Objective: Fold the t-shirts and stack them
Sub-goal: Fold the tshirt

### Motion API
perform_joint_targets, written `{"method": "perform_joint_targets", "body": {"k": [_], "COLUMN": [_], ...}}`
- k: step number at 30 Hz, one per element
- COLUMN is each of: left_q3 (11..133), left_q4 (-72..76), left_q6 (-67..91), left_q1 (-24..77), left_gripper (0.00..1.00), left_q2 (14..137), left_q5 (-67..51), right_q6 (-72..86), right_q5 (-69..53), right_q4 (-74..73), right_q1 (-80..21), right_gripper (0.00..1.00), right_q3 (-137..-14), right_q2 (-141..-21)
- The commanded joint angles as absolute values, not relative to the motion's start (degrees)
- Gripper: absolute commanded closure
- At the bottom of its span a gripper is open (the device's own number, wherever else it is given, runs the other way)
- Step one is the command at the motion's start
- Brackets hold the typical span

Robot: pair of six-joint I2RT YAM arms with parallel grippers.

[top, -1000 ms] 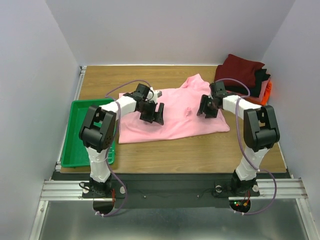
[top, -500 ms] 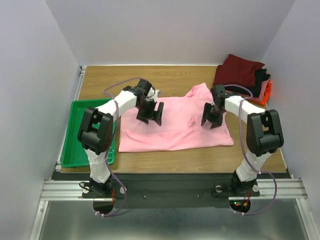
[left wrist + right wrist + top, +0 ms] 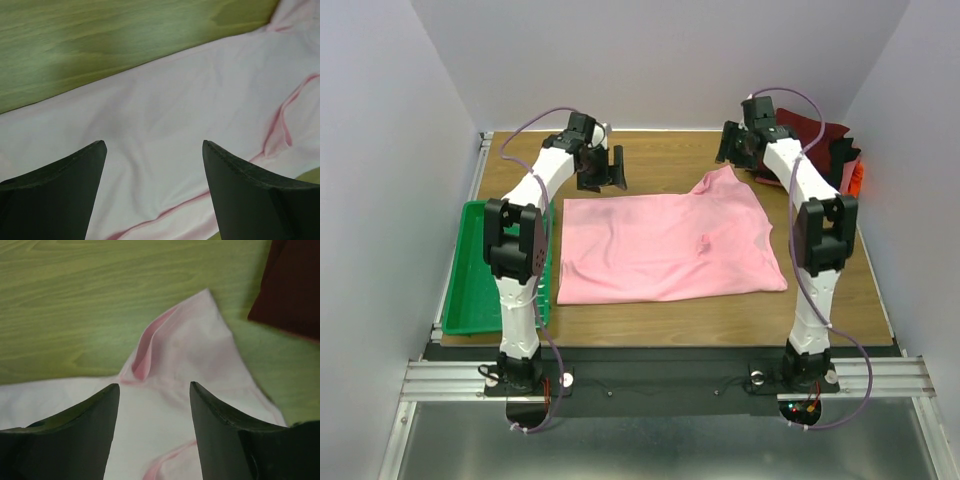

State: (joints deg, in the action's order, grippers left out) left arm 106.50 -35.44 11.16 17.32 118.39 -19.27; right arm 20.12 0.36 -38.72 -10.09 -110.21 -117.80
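A light pink t-shirt [image 3: 665, 245] lies spread flat in the middle of the wooden table, with one sleeve sticking up at its far right corner [image 3: 722, 180]. A stack of folded shirts, dark red [image 3: 810, 140] on top with black and orange-red edges under it, sits at the far right. My left gripper [image 3: 603, 168] is open and empty above the table just beyond the shirt's far left edge; the pink cloth [image 3: 165, 145] fills its wrist view. My right gripper [image 3: 732, 148] is open and empty above the raised sleeve [image 3: 175, 340].
A green plastic tray [image 3: 470, 265] stands along the left edge of the table. White walls close in the back and both sides. The dark red stack [image 3: 295, 285] lies close to the right of my right gripper.
Both grippers have lifted off the pink shirt and moved to the far side of the table. The shirt now lies flatter and more spread out.
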Motion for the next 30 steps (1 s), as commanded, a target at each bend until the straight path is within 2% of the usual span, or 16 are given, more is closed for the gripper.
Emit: {"method": "perform_joint_targets", "body": {"k": [1,4,8,16,30], "left_q3": [109.2,107.8,103.8,98.7,101.6], "left_q4": [-35.8,-35.4,-34.1,-32.4,-33.9], "left_q6": [12.1,11.8,12.3,13.6,12.5], "left_q1": [15.2,15.1,15.1,15.1,15.0], "left_gripper": [0.1,0.1,0.1,0.1,0.1], "left_q2": [119.6,118.6,116.1,113.9,115.4], "left_q5": [-18.2,-17.7,-17.4,-17.5,-16.4], "right_q6": [17.1,16.9,16.5,16.0,15.2], "right_q5": [1.1,0.3,0.3,1.1,-2.1], "right_q4": [-33.2,-31.4,-28.4,-23.7,-23.0], "right_q1": [-7.3,-6.1,-6.0,-5.8,-5.9], "right_gripper": [0.36,0.36,0.37,0.37,0.42], "right_q3": [-117.5,-124.1,-127.8,-124.5,-122.6], "right_q2": [-129.0,-136.1,-139.7,-139.9,-142.0]}}
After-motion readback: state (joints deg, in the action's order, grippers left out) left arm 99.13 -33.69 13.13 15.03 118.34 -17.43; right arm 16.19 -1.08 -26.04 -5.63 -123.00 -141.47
